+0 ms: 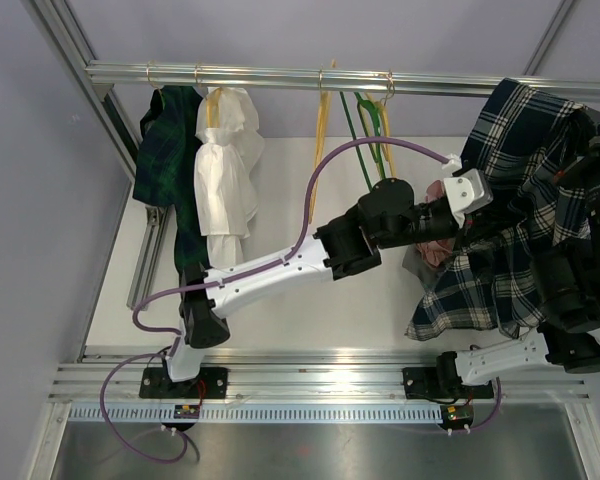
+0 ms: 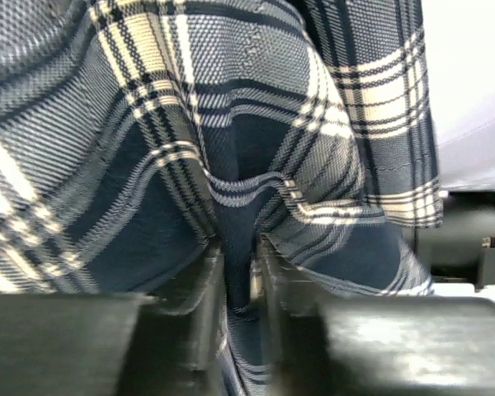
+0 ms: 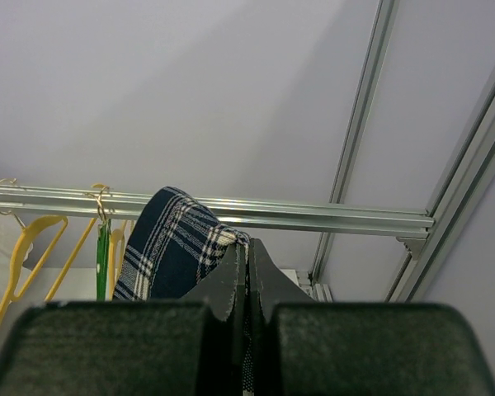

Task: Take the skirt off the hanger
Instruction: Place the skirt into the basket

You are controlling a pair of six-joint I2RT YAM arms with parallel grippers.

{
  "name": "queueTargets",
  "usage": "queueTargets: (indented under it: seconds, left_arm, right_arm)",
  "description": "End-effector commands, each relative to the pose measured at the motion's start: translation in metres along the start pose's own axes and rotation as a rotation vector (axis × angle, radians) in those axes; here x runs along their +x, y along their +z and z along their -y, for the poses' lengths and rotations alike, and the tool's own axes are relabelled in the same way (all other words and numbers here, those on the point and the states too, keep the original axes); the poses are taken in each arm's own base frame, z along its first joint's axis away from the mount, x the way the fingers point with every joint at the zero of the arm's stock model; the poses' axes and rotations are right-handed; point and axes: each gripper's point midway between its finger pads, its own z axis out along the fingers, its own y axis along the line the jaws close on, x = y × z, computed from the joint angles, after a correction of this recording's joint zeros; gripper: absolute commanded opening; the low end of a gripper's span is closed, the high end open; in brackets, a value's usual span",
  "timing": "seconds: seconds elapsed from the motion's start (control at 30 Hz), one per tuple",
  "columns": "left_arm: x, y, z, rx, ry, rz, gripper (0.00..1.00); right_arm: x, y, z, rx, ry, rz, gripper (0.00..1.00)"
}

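The rail (image 1: 330, 78) is running across the back w/ the tabletop (image 1: 280, 320) under it, and the big plaid skirt (image 1: 510, 200) is bunching up at the right end, draping down over the right arm. Can't see from here whether it's off its hanger or not, the hanger's buried in fabric.

Left arm is reaching way across to the right. Left hand (image 2: 241, 272) is pinching a fold of the skirt, fingers nearly pressed together w/ cloth between them. Right hand (image 3: 247, 272) is squeezed tight on an edge of the same skirt, holding it up near the rail.

What could go wrong imo: both hands are gripping the same piece of cloth, so if they're pulling diff directions it's prob going to stretch or slip out of one grip. If a hidden clip or hook is hanging on inside, a tug could drag the hanger along or knock the neighbours.

Count: 2 arms, 1 plaid skirt, 1 dark green plaid garment (image 1: 168, 140), 1 white garment (image 1: 225, 170), 2 bare yellow hangers (image 1: 320, 150) and 1 green hanger (image 1: 365, 130) as far as I can tell.
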Motion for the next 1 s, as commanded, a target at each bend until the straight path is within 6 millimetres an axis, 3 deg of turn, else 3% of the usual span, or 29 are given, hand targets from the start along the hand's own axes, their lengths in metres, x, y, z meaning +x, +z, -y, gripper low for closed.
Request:
queueTargets:
  seconds: [0.0, 0.03, 0.23, 0.27, 0.3, 0.37, 0.4, 0.57, 0.63, 0.73, 0.83, 0.87, 0.9, 0.93, 0.97]
  left_arm:
    - [-0.045, 0.007, -0.005, -0.022, 0.04, 0.153, 0.09]
    - [-0.039, 0.012, -0.007, -0.025, 0.037, 0.147, 0.0]
    - [-0.066, 0.007, -0.028, -0.112, 0.013, 0.208, 0.0]
    - [-0.077, 0.002, -0.032, -0.13, 0.008, 0.227, 0.0]
    - [-0.083, -0.002, -0.039, -0.146, 0.004, 0.237, 0.0]
    - [-0.094, -0.008, -0.044, -0.159, -0.006, 0.258, 0.0]
    - [-0.103, -0.014, -0.049, -0.167, -0.004, 0.273, 0.0]
    - [-0.135, -0.027, -0.046, -0.138, 0.038, 0.337, 0.0]
    - [-0.15, -0.033, -0.042, -0.128, 0.052, 0.367, 0.0]
    - [-0.166, -0.04, -0.035, -0.101, 0.06, 0.396, 0.0]
    - [-0.17, -0.043, -0.029, -0.074, 0.054, 0.399, 0.0]
    - [-0.171, -0.043, -0.03, -0.073, 0.055, 0.403, 0.0]
    - [-0.172, -0.043, -0.029, -0.071, 0.055, 0.407, 0.0]
    - [-0.172, -0.043, -0.03, -0.071, 0.054, 0.406, 0.0]
    - [-0.173, -0.044, -0.028, -0.06, 0.052, 0.411, 0.0]
  right_arm:
    - [-0.017, 0.001, 0.02, 0.035, -0.533, 0.031, 0.0]
    - [-0.017, 0.001, 0.02, 0.033, -0.53, 0.027, 0.0]
    - [-0.006, 0.0, 0.013, -0.019, -0.533, -0.029, 0.02]
    - [-0.001, -0.002, 0.008, -0.038, -0.552, -0.043, 0.09]
    - [0.004, -0.002, 0.009, -0.054, -0.567, -0.056, 0.31]
    - [0.016, -0.006, -0.001, -0.083, -0.6, -0.085, 0.49]
    - [0.019, -0.007, 0.0, -0.093, -0.615, -0.096, 0.65]
    - [0.024, -0.01, -0.015, -0.121, -0.637, -0.126, 0.94]
    - [0.021, -0.009, -0.019, -0.12, -0.636, -0.124, 1.0]
    - [0.012, -0.007, -0.019, -0.113, -0.611, -0.118, 0.99]
    - [-0.001, -0.003, -0.016, -0.1, -0.555, -0.11, 1.0]
    - [-0.008, 0.0, 0.0, -0.091, -0.497, -0.115, 1.0]
    - [-0.013, 0.001, -0.009, -0.091, -0.47, -0.114, 1.0]
    - [-0.02, 0.004, 0.007, -0.083, -0.388, -0.118, 0.99]
    - [-0.027, 0.006, 0.002, -0.099, -0.445, -0.109, 0.99]
